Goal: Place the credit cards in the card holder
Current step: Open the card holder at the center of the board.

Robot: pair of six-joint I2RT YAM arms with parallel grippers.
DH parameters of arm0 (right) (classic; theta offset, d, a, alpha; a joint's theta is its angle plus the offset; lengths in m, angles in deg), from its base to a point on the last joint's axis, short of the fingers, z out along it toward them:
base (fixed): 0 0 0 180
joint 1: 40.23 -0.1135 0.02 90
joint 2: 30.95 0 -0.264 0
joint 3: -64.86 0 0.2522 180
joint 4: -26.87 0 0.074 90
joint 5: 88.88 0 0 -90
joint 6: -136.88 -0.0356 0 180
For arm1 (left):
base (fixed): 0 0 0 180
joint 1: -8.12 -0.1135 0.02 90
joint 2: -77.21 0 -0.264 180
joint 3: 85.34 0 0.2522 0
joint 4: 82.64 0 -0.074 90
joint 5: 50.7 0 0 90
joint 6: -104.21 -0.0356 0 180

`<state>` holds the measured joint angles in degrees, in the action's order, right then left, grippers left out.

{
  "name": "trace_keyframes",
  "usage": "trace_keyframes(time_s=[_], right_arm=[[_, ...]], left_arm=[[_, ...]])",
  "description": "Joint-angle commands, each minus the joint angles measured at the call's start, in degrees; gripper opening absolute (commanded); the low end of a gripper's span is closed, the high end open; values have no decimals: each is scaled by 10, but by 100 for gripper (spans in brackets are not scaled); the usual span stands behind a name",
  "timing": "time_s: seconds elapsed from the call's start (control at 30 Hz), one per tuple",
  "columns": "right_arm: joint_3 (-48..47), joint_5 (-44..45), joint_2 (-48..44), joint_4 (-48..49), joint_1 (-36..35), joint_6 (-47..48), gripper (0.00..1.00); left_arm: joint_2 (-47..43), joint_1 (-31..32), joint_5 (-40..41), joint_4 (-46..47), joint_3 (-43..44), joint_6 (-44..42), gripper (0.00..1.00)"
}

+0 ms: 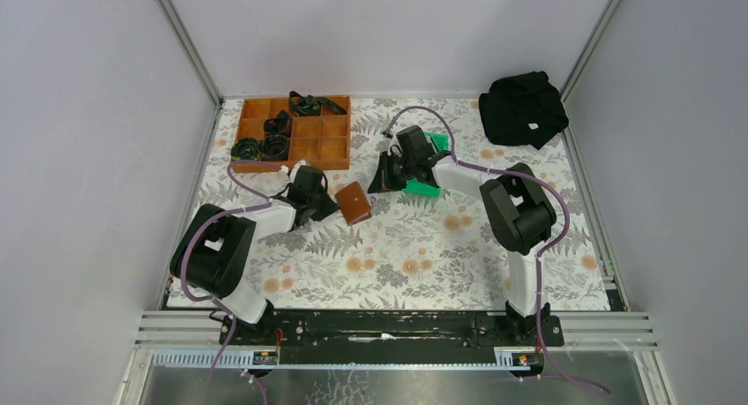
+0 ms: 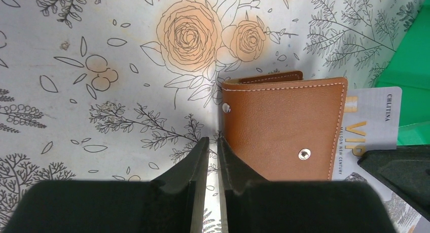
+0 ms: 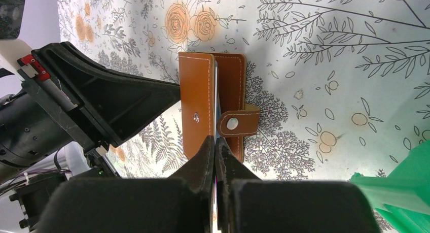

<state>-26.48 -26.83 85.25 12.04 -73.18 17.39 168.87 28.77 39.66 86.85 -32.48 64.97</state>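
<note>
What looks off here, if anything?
Nothing spilled or damaged. The grey credit card sticks out of the card holder, pinched by the right gripper; the snap tab is undone.

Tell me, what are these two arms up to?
The right gripper is shut on a credit card, whose far end sits between the flaps of the brown card holder. The left gripper rests at the holder's opposite edge, apparently steadying it; whether it actually clamps it is unclear.
</note>
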Motion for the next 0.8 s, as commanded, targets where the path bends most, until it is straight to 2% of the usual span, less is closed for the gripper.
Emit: trace_keyframes(time_s=[0.0, 0.77], right_arm=[[-14, -1, -36, 2, 3, 7, 0], [-8, 10, -54, -14, 3, 13, 0]], left_arm=[[35, 8, -9, -63, -17, -19, 19], [41, 8, -7, -58, -20, -18, 19]])
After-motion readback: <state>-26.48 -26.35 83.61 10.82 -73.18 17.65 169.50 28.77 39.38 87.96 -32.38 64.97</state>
